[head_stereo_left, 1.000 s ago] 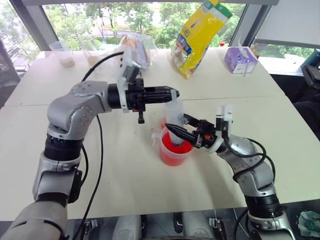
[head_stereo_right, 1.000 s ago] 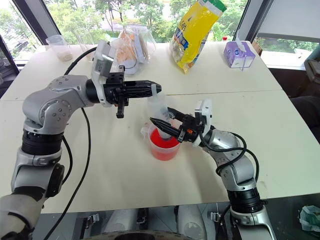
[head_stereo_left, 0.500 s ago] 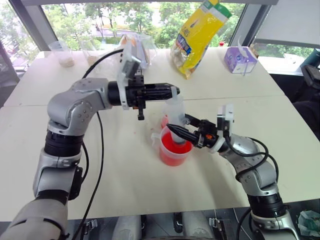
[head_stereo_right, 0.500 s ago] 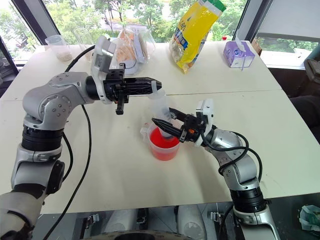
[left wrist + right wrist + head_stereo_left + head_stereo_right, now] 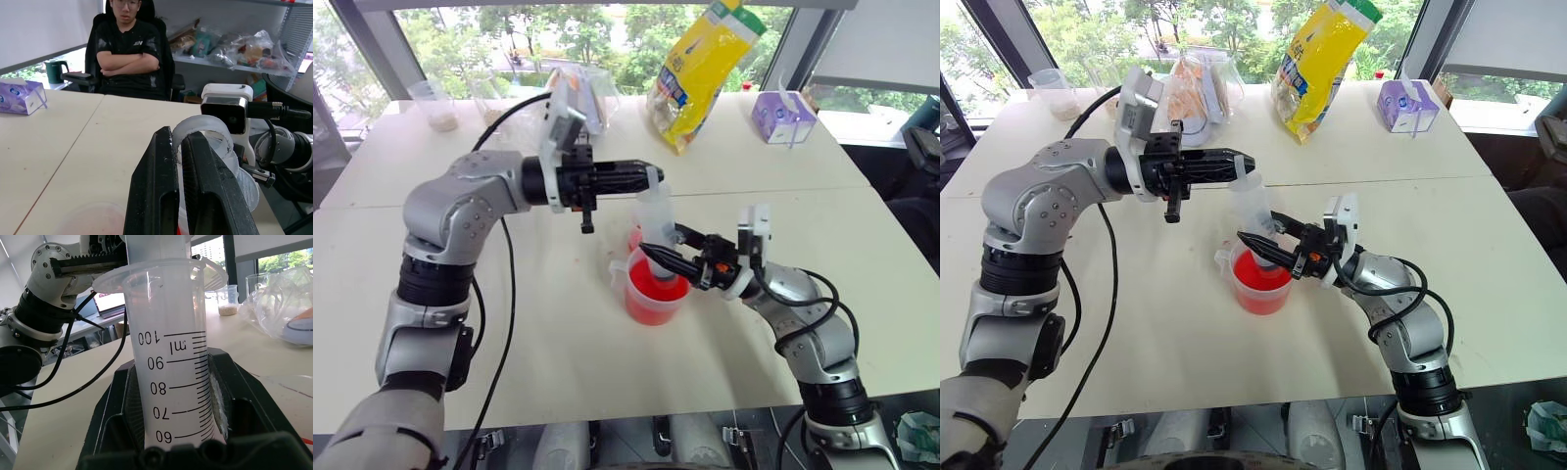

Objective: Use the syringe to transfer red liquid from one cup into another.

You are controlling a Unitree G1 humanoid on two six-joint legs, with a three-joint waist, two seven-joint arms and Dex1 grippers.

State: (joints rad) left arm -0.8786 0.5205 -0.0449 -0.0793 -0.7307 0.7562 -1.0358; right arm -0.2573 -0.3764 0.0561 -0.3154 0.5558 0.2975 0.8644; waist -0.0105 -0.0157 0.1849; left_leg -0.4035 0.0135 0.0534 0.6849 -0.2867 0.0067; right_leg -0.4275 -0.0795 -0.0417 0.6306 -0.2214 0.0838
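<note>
Around the beaker [image 5: 652,294] we've got bare table [image 5: 558,343] on the near, left and right sides. Far side is tight: the small cup [image 5: 635,238] sits just behind it. Far edge is cluttered with the yellow bag [image 5: 705,73], tissue box [image 5: 783,117] and plastic bags [image 5: 587,93].

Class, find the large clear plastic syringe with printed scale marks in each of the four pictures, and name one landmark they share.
Left eye view: the syringe stands upright at centre, above the spouted beaker of red liquid.
Right eye view: centre, slightly left, between both grippers.
Left wrist view: its white plunger ring sits between the left gripper's fingers.
Right wrist view: the barrel stands upright at centre, scale readable.
Shared landmark: the white table.
</note>
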